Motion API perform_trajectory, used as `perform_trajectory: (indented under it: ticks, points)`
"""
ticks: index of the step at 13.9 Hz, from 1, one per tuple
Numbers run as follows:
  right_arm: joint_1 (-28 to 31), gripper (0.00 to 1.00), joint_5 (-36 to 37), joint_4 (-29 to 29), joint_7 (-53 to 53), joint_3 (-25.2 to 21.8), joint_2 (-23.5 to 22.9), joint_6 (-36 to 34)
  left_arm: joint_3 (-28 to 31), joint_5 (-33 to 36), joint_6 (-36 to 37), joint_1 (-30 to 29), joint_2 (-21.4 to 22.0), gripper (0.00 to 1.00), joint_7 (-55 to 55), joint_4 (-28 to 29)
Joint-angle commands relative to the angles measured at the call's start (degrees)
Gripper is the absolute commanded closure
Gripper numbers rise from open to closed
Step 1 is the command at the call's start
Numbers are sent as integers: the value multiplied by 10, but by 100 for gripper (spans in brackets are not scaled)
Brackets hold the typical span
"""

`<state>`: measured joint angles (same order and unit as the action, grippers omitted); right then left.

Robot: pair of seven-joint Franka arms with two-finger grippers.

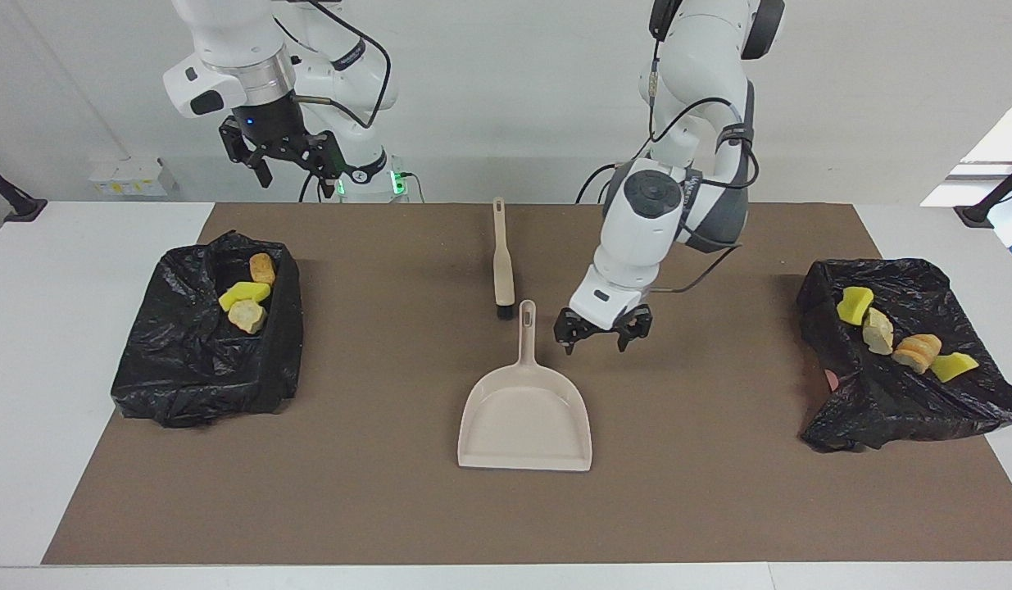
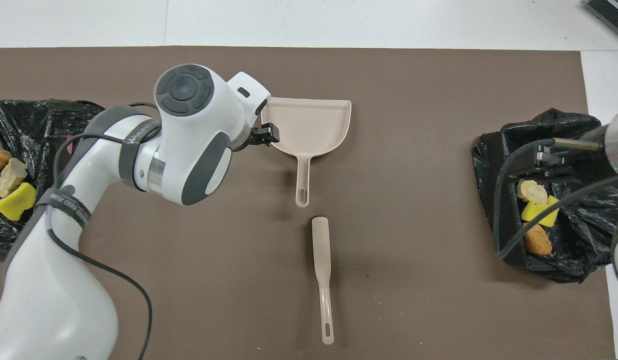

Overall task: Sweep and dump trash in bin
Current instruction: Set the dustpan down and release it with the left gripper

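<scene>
Left gripper (image 1: 602, 334) hangs empty, jaws spread, over the mat beside the dustpan (image 1: 525, 418) handle at counter centre. Right gripper (image 1: 281, 157) waits, jaws apart, high over the bin at its end. Trash (image 1: 899, 336) sits in both end bins (image 1: 915, 360). Risk: left arm clips the handle, skewing dustpan and brush (image 1: 502, 262).

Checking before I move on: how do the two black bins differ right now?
The bin at the right arm's end stands boxy and holds three pieces of trash; the bin at the left arm's end looks slumped and holds four. Both are lined with black bags and hold yellow and tan pieces.
</scene>
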<state>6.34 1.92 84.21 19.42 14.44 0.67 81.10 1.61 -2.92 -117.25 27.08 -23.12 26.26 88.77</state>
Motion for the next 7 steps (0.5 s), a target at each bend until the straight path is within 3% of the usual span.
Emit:
perform_trajectory:
  ticks: [1,7]
  points:
    - [9,0,-11,16,-18,2,14,7,-5,9,25,-45,12,0,-58,1]
    - [10,0,-11,15,-18,2,13,7,-5,6,81,-153,65,0,-229,8]
